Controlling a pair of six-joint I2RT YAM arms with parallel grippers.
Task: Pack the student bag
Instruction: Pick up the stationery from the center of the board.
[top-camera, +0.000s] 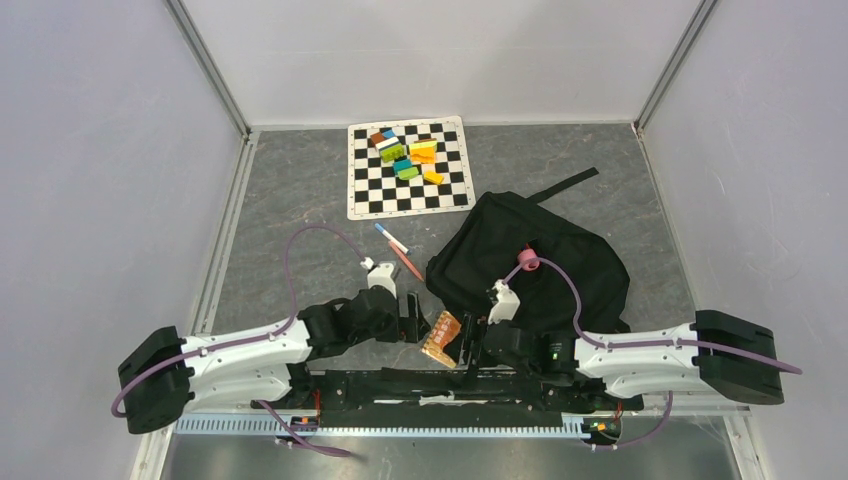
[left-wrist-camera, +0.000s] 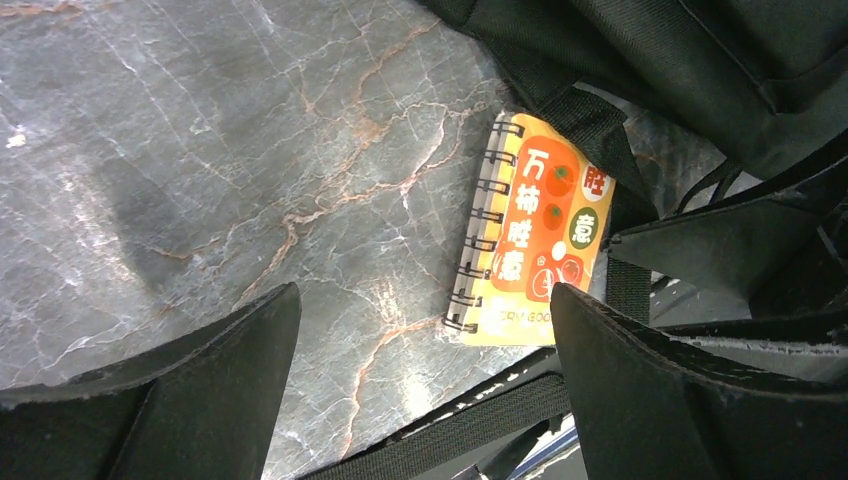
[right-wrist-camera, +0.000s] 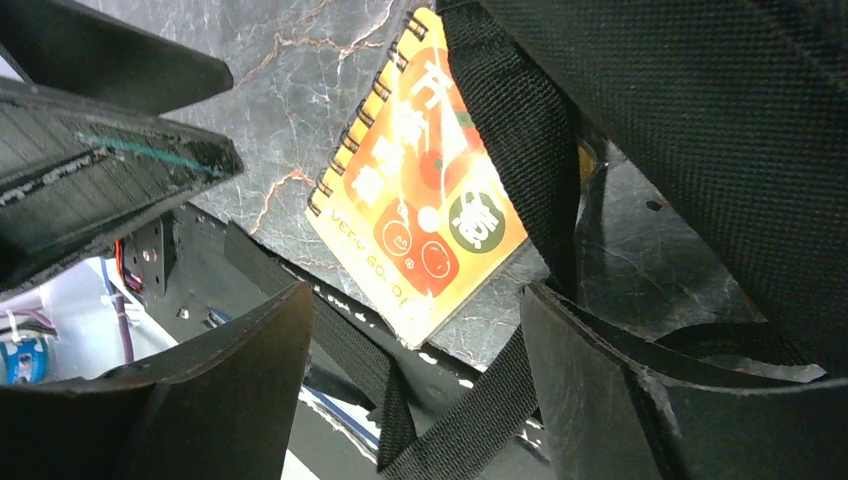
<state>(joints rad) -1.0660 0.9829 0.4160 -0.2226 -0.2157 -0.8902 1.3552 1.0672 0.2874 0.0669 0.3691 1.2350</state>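
Observation:
The student bag, a soft black backpack, lies slumped right of centre on the table. An orange spiral notebook lies flat at the bag's near left corner, and one black strap runs across its cover. My left gripper hangs open just left of the notebook. In the left wrist view the notebook sits ahead of the right finger, with nothing held. My right gripper is open just right of the notebook. A loose strap loop lies between its fingers, ungripped.
A black-and-white checkered mat at the back carries several small coloured blocks. Two pens lie on the table between the mat and the bag. A long strap trails toward the back right. Grey walls close in three sides.

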